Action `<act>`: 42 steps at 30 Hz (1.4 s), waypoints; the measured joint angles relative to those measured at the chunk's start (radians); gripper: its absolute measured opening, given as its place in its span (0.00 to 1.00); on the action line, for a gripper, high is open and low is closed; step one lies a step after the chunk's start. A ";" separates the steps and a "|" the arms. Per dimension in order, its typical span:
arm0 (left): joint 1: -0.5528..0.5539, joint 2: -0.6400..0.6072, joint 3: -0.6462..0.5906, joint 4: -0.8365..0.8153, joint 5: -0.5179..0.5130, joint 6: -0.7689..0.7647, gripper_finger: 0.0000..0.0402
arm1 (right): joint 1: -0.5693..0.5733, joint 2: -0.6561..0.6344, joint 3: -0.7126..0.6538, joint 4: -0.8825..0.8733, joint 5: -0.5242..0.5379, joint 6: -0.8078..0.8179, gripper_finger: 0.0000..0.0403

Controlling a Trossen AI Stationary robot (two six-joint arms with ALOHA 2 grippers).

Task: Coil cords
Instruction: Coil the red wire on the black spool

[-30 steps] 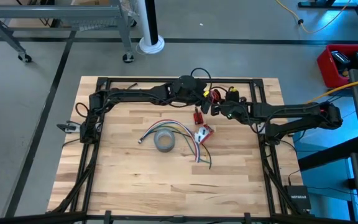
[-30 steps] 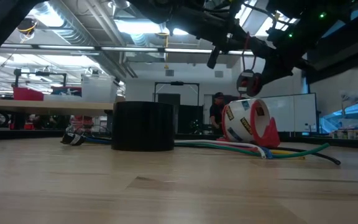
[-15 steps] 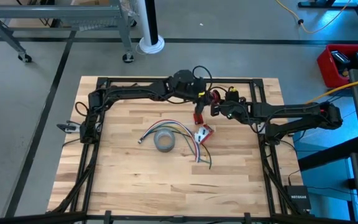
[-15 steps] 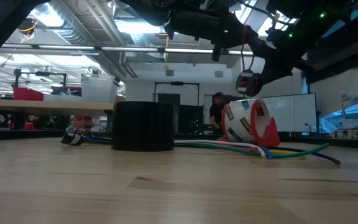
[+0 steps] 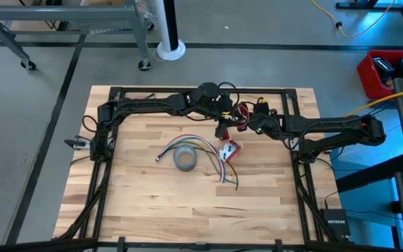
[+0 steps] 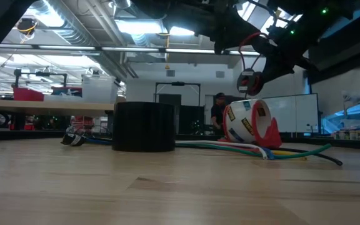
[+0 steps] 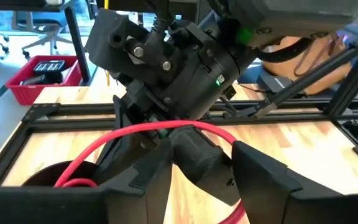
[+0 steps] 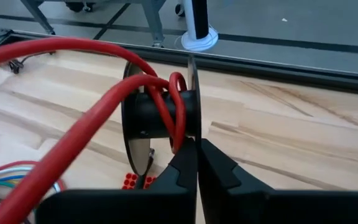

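Note:
A black spool (image 8: 160, 118) with the red wire (image 8: 92, 106) wound on its core hangs above the table's far middle, and my right gripper (image 8: 196, 146) is shut on it. In the low view the spool (image 6: 250, 81) is clear of the wood. My left gripper (image 7: 201, 180) reaches in from the left and faces the right gripper. Its fingers are open, and the red wire (image 7: 166, 128) arcs just beyond them, apart from them as far as I can see. In the high view both grippers meet near the wire (image 5: 240, 109). My right gripper pinches the rim of the spool's thin flange (image 8: 192, 115) between its two fingers. The fingers come from the table's right side, slanting down. The spool is lifted clear, its axis about level, with the red wire looping slack off the core.
Below the grippers lie a red-and-white tape dispenser (image 5: 229, 149), a grey tape roll (image 5: 185, 159) and a bundle of coloured cables (image 5: 205, 150). The black frame rail (image 5: 201, 89) runs along the far edge. Bare wood lies toward the near edge.
My left gripper has rolled about its pointing line and its fingers have opened, letting go of the red wire. In the low view the wire above the spool now bows out in an arc instead of hanging straight. The spool has stayed in place.

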 joint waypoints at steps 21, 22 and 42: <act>0.001 -0.013 -0.007 -0.023 -0.220 0.050 0.37 | -0.006 -0.005 0.023 -0.018 0.109 0.030 0.00; 0.000 -0.012 -0.008 -0.016 -0.220 0.064 0.37 | -0.005 -0.004 0.023 -0.023 0.108 0.027 0.00; -0.041 -0.016 -0.005 -0.076 -0.263 0.204 0.37 | -0.047 -0.002 0.019 0.000 0.069 0.007 0.01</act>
